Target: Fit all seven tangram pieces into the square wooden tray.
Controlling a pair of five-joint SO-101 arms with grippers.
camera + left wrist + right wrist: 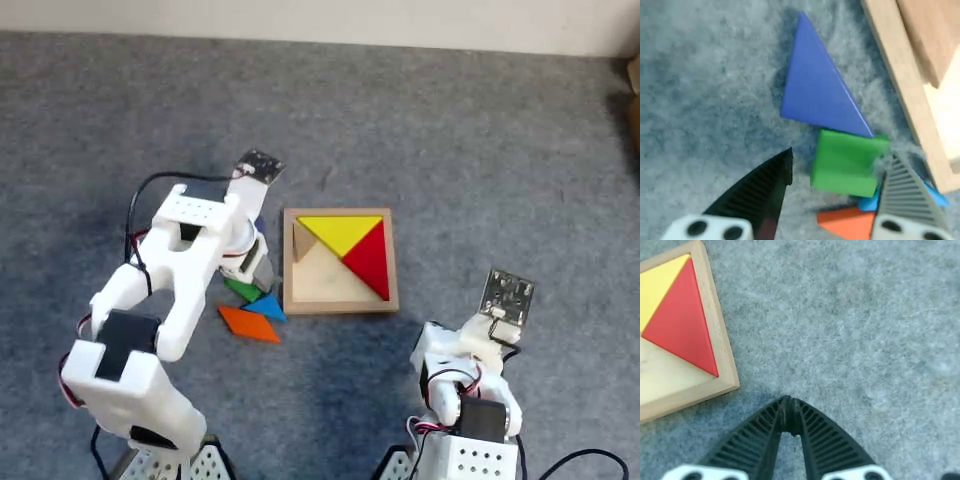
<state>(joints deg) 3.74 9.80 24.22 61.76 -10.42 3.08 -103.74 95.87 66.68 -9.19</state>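
Grey carpet (480,150) covers the whole work surface. The left arm (170,290) stretches forward from its base, its wrist bent down just beside the tray's left edge. The right arm (465,370) is folded back close to its base, near the tray's near-right corner and apart from it.

The tray (340,305) lies flat between the arms. A yellow triangle (338,233) sits along its far side with a red triangle (370,258) touching it along the right side. A wood-coloured piece (300,240) is by the left rim, and the remaining floor is bare.

Four pieces lie on the carpet just left of the tray: a dark blue triangle (815,90), a green square (847,162) touching its corner, then a light blue piece (870,202) and an orange piece (845,222) nearer the arm's base.

The left gripper (842,155) points down with its jaws spread wide, one finger on either side of the green square, grasping nothing. The right gripper (789,405) hangs over bare carpet, its tips pressed together and empty.
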